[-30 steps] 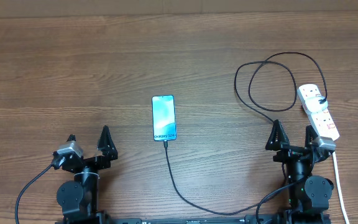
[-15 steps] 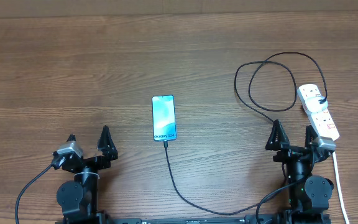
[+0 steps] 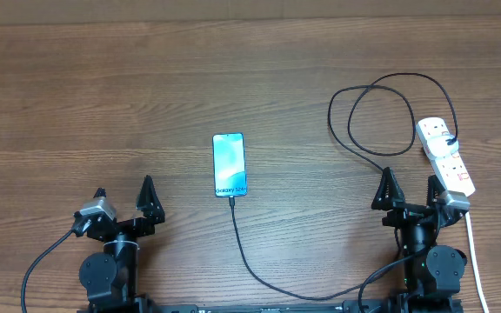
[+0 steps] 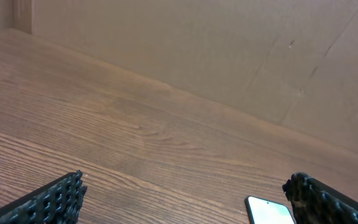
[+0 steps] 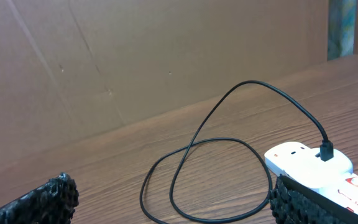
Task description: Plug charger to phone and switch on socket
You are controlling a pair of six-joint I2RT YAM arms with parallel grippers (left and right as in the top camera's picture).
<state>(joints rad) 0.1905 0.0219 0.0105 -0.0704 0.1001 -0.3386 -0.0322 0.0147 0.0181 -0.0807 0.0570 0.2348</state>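
The phone (image 3: 229,164) lies face up in the middle of the table, its light blue screen lit. The charger (image 3: 246,252), a thin black cable, meets the phone's lower edge with its tip, runs down and right, then loops up to a black plug in the socket (image 3: 446,156), a white power strip at the right. My left gripper (image 3: 124,196) stands open near the front left, nothing between its fingers. My right gripper (image 3: 410,179) stands open just left of the socket. The left wrist view catches the phone's corner (image 4: 267,211). The right wrist view shows the charger loop (image 5: 197,144) and socket (image 5: 306,163).
The socket's white cord (image 3: 473,256) runs down past the right arm's base. A brown cardboard wall (image 4: 229,50) stands along the table's far edge. Bare wooden tabletop (image 3: 103,104) spreads left of the phone.
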